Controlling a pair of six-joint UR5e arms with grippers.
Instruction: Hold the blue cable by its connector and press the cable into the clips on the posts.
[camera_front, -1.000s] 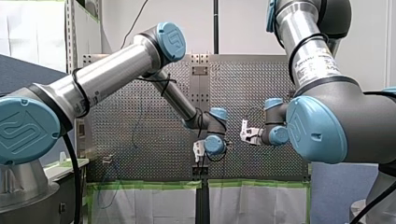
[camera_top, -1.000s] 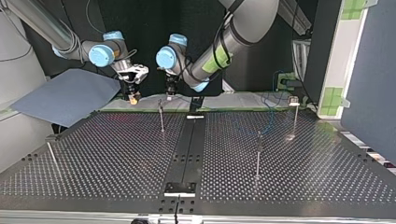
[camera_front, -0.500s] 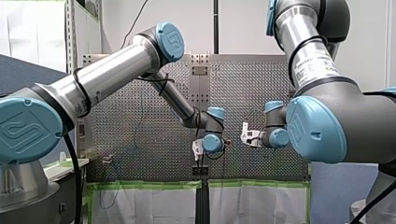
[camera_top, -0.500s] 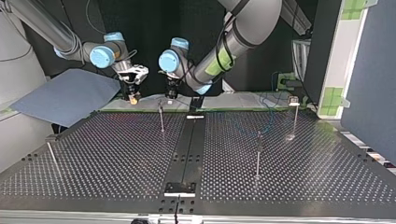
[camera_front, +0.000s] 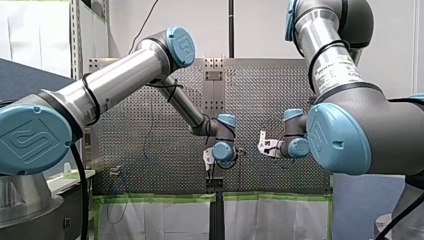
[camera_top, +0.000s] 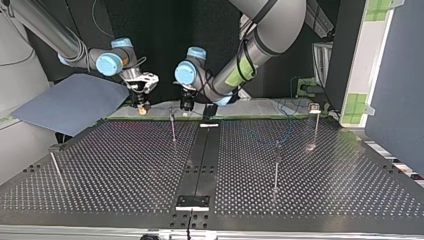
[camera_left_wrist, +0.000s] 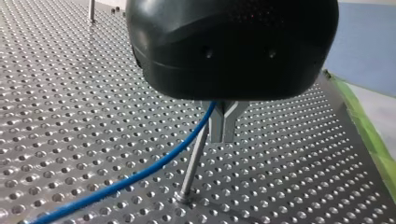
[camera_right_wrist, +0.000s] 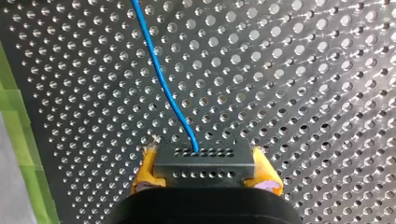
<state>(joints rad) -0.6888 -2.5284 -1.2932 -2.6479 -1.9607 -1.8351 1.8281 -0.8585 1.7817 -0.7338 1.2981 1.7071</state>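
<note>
In the right wrist view my right gripper (camera_right_wrist: 205, 161) is shut on a black connector (camera_right_wrist: 204, 173), its yellow pads (camera_right_wrist: 145, 169) on both sides. The blue cable (camera_right_wrist: 163, 79) leaves the connector and runs ahead over the perforated table. In the left wrist view my left gripper (camera_left_wrist: 223, 136) has its metal fingers together, and the blue cable (camera_left_wrist: 140, 175) comes out from between their roots and trails down past a thin metal post (camera_left_wrist: 192, 163) right under the fingers. In the top view my left gripper (camera_top: 186, 104) hangs beside the post (camera_top: 172, 122), with my right gripper (camera_top: 142, 106) further left.
More posts stand on the table: one at the top view's left edge (camera_top: 54, 162), one right of the middle (camera_top: 276, 165), one at the back right (camera_top: 315, 122). A grey sheet (camera_top: 70, 102) lies behind the table's left corner. Green tape (camera_left_wrist: 369, 140) lines the table's edge.
My left gripper has shifted to the top view's right, closer to the table's middle seam, and a little higher. My right gripper has barely moved.
</note>
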